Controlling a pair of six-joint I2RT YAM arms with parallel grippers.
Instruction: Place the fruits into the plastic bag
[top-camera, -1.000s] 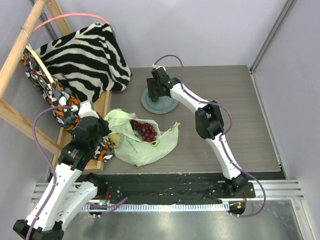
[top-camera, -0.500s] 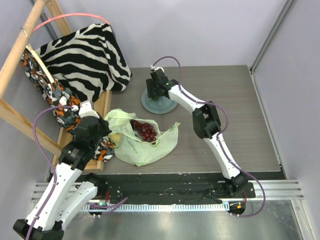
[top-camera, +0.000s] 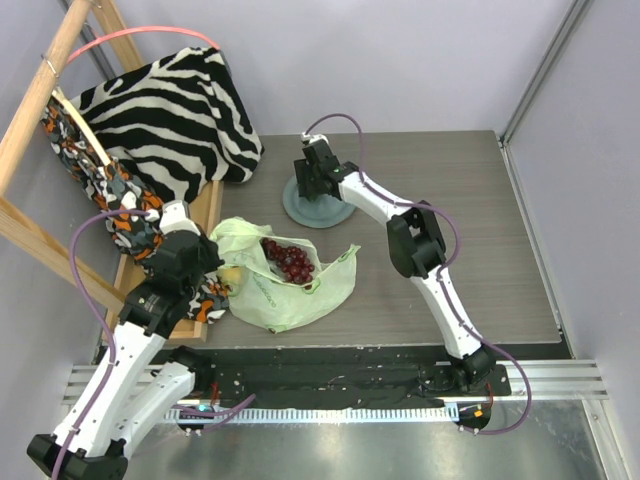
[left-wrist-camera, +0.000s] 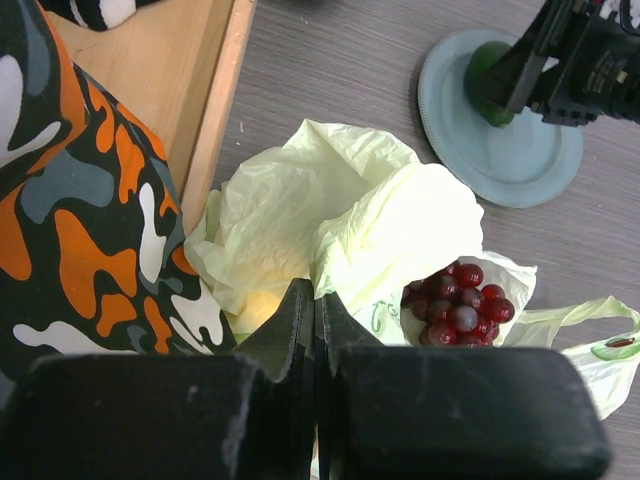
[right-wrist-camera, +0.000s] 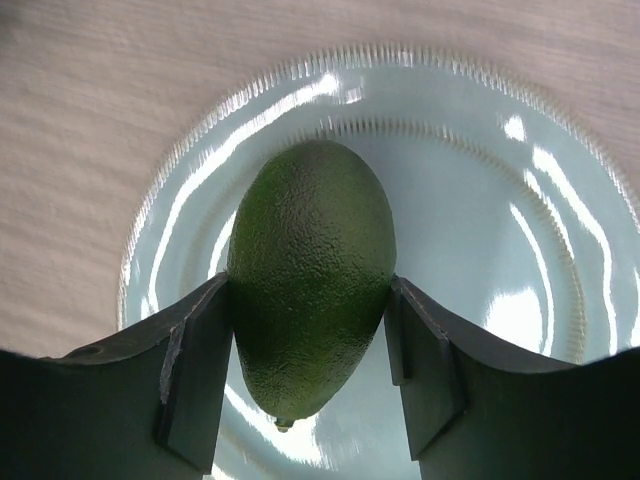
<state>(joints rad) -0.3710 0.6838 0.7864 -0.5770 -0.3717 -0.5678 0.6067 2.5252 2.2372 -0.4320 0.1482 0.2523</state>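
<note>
The pale green plastic bag (top-camera: 285, 292) lies on the table, also in the left wrist view (left-wrist-camera: 300, 210). A dark red grape bunch (top-camera: 290, 262) sits in its mouth (left-wrist-camera: 455, 302). A yellow lemon (left-wrist-camera: 255, 305) shows through the plastic at the bag's left. My left gripper (left-wrist-camera: 315, 295) is shut on the bag's rim, at the bag's left edge (top-camera: 215, 268). My right gripper (right-wrist-camera: 310, 285) is down on the grey-blue plate (right-wrist-camera: 480, 200), and its fingers press both sides of the green avocado (right-wrist-camera: 312, 270). The lime and the dark round fruit are not in view.
The plate (top-camera: 335, 212) stands at the back middle of the table. A zebra-striped cloth (top-camera: 170, 110) hangs over a wooden frame (top-camera: 30, 110) at the back left. A camouflage cloth (left-wrist-camera: 80, 200) and a wooden board (left-wrist-camera: 160, 70) lie just left of the bag.
The right wrist has shifted slightly left over the plate. The left arm, bag and grapes have not moved.
</note>
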